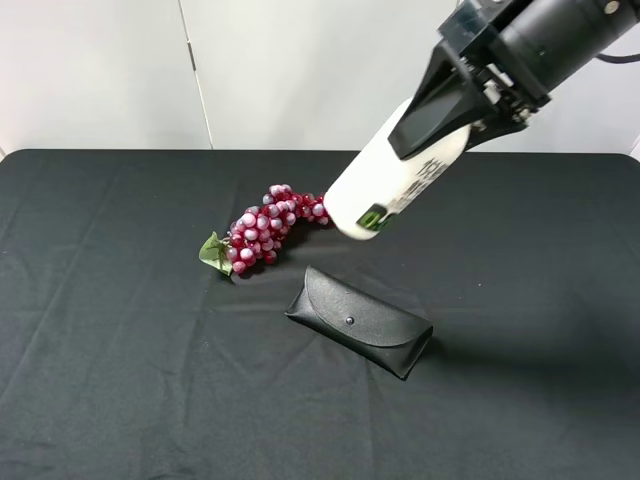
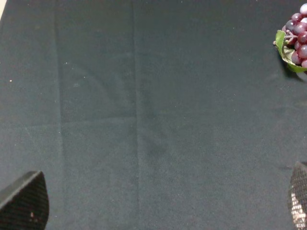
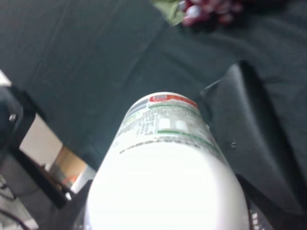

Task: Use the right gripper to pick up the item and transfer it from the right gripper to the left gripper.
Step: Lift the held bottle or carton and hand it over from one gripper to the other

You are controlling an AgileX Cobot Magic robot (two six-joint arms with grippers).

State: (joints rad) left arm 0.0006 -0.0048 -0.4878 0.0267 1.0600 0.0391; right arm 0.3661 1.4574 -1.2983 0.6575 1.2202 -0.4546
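The white bottle (image 1: 385, 190) with a green-and-black label hangs tilted in the air above the table, its lower end over the grape bunch. My right gripper (image 1: 455, 120) is shut on its upper part, black fingers on either side. In the right wrist view the bottle (image 3: 163, 182) fills the foreground. My left gripper (image 2: 160, 201) shows only in the left wrist view. Its two fingertips (image 2: 24, 201) stand wide apart over bare black cloth, open and empty. The left arm is out of the exterior view.
A red grape bunch (image 1: 265, 230) with a green leaf lies mid-table; it also shows in the left wrist view (image 2: 297, 38). A black glasses case (image 1: 360, 320) lies in front of it. The black cloth-covered table (image 1: 100, 350) spans the view.
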